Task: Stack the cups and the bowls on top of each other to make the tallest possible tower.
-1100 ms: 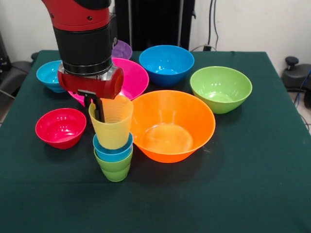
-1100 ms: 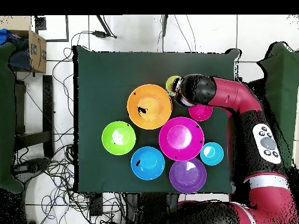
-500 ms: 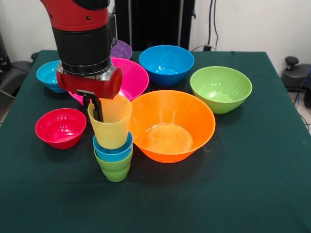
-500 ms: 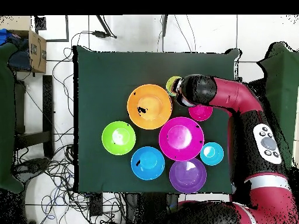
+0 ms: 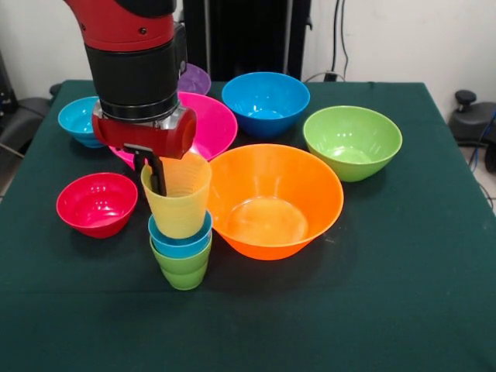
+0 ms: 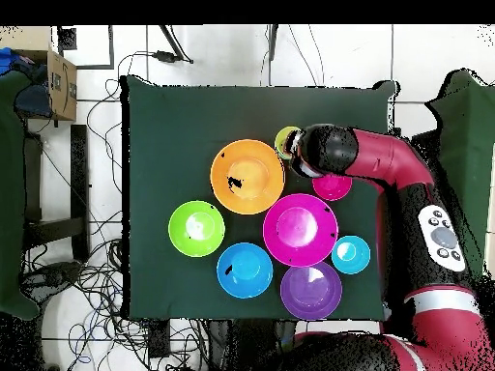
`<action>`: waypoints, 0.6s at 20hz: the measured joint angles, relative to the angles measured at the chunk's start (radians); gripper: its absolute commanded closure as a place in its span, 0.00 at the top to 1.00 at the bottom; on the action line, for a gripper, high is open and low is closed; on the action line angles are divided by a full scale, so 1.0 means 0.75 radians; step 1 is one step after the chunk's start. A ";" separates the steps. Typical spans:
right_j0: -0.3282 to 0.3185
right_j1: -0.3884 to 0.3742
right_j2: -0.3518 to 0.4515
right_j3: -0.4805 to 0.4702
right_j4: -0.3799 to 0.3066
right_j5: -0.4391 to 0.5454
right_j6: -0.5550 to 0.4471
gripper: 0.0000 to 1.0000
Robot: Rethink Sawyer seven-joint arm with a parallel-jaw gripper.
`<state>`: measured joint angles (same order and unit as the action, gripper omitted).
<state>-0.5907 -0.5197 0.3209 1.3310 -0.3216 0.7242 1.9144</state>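
We see the gripper (image 5: 157, 172) pinching the yellow cup's (image 5: 178, 198) rim atop the tower (image 5: 181, 232); a sideways tug could topple it.

Table (image 5: 403, 263) with dark green cloth. On cloth: big orange bowl (image 5: 273, 200) in middle, green bowl (image 5: 353, 141), blue bowl (image 5: 266, 102), pink bowl (image 5: 209, 124), purple bowl (image 5: 194, 79), small teal bowl (image 5: 77, 118), small red bowl (image 5: 97, 203). Green cup (image 5: 184, 267) stands on cloth just beside orange bowl, more cups nested inside it.
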 measured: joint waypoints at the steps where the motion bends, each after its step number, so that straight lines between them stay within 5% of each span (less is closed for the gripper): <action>1: 0.000 0.000 0.000 0.002 0.000 -0.001 0.000 0.00; 12: -0.007 0.004 0.002 0.019 -0.005 -0.048 0.000 0.00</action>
<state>-0.5960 -0.5169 0.3222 1.3456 -0.3251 0.6885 1.9144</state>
